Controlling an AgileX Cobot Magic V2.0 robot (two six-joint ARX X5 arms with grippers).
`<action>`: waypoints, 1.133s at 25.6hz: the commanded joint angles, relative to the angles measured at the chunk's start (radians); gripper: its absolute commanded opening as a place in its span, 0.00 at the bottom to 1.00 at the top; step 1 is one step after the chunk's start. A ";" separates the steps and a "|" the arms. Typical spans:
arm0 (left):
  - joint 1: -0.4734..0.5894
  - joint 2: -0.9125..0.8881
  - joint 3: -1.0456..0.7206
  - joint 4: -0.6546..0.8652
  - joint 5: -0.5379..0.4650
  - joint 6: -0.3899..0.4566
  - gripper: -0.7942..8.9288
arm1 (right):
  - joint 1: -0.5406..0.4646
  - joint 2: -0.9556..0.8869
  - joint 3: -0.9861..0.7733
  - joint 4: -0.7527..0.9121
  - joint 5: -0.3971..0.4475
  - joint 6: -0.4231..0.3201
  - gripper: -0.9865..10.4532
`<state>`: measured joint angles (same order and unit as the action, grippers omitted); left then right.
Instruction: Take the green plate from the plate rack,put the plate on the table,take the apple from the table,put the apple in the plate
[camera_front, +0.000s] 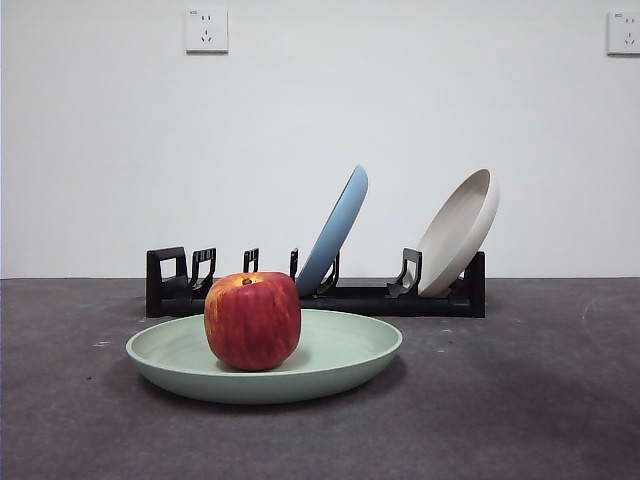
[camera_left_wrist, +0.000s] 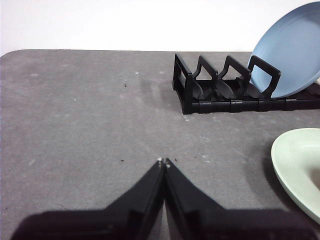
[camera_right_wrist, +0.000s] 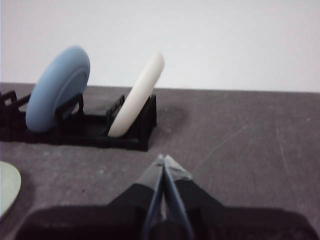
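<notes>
The green plate (camera_front: 340, 355) lies flat on the dark grey table (camera_front: 520, 400), in front of the black plate rack (camera_front: 400, 298). The red apple (camera_front: 252, 320) stands upright in the plate, left of its centre. Neither arm shows in the front view. My left gripper (camera_left_wrist: 164, 161) is shut and empty above bare table, with the plate's rim (camera_left_wrist: 295, 165) off to one side and the rack's empty end (camera_left_wrist: 210, 87) beyond. My right gripper (camera_right_wrist: 163, 159) is shut and empty too, near the rack's other end (camera_right_wrist: 135, 135), and a sliver of the green plate (camera_right_wrist: 7, 187) shows at the edge.
A light blue plate (camera_front: 335, 230) and a beige plate (camera_front: 458, 232) lean in the rack's slots. Several slots at the rack's left end hold nothing. A white wall with two sockets (camera_front: 206, 30) stands behind the table.
</notes>
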<state>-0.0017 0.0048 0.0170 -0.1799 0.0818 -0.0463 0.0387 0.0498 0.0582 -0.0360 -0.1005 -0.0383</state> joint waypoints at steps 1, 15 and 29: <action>0.003 -0.003 -0.013 0.002 -0.001 -0.007 0.08 | 0.000 -0.026 -0.039 0.012 0.002 0.016 0.09; 0.003 -0.003 -0.013 0.002 -0.001 -0.007 0.08 | 0.004 -0.049 -0.052 -0.140 0.002 0.188 0.09; 0.003 -0.003 -0.013 0.002 -0.001 -0.007 0.08 | 0.003 -0.049 -0.052 -0.140 0.003 0.197 0.09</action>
<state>-0.0017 0.0048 0.0170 -0.1799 0.0818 -0.0463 0.0399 0.0040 0.0170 -0.1669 -0.1005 0.1467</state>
